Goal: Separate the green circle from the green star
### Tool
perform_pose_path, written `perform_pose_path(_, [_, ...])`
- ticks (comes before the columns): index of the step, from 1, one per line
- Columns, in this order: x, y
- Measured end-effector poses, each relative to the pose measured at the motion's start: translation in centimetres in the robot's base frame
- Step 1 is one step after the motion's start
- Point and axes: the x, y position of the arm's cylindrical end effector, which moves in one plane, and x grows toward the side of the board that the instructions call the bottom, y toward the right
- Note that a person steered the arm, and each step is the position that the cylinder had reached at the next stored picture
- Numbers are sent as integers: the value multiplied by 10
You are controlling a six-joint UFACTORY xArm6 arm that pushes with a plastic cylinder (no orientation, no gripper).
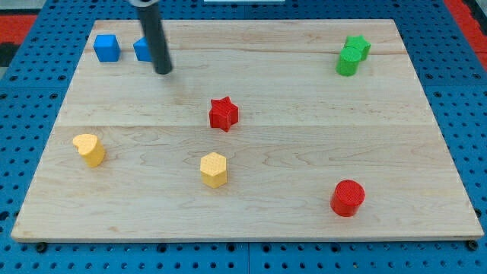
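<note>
Touching at view's top right, green circle (347,62) sits lower-left of green star (358,46); my tip (163,71) far left.

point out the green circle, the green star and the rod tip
green circle (347,63): camera view, on its top face
green star (358,44): camera view, on its top face
my tip (163,71): camera view, at the rod's lower end

My tip (163,71): view's top left, beside a blue block (142,49)
Green circle (348,62): touching green star (358,46) (top right)
</note>
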Motion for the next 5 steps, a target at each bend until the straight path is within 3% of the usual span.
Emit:
perform_pose_path(1, [-16,81])
perform_pose_path(4, [-1,297])
perform_pose_path(5, [-1,338])
